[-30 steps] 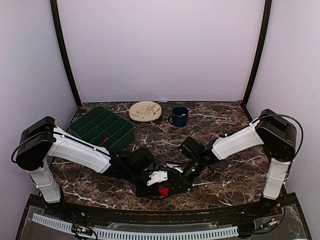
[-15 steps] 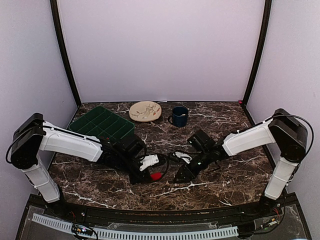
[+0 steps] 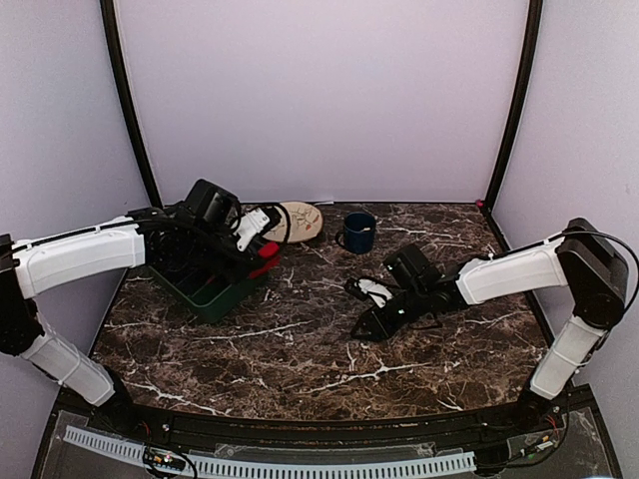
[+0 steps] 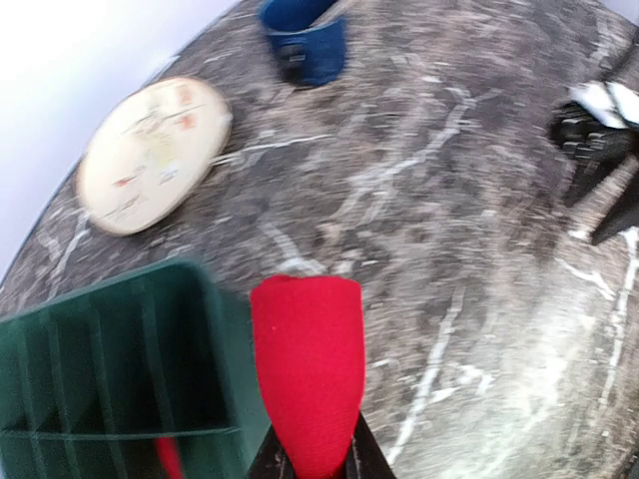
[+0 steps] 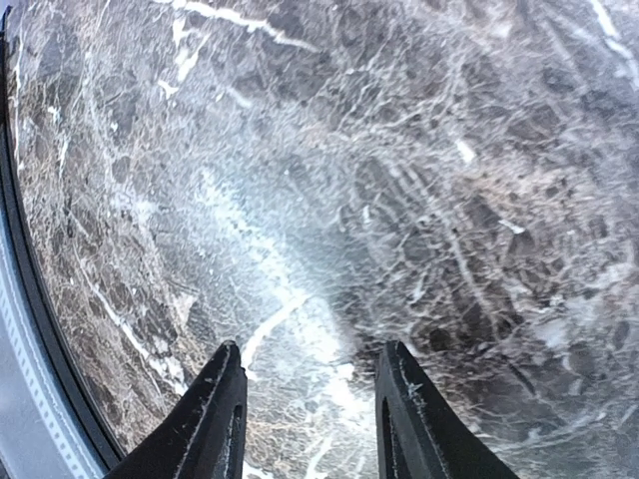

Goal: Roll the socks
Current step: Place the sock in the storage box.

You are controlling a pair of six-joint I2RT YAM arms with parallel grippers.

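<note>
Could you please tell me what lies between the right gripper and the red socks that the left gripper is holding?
Only bare marble table, in the top external view: nothing sits between the socks and the right gripper.

Red sock roll (image 4: 305, 369), aloft nr tray (image 4: 225, 359)

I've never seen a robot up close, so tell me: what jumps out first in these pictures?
The bright red sock bundle, pinched in the left hand at the edge of the green divided tray, on the left of the dark marble table. Next, the right hand, open and empty, low over the table right of centre.
</note>
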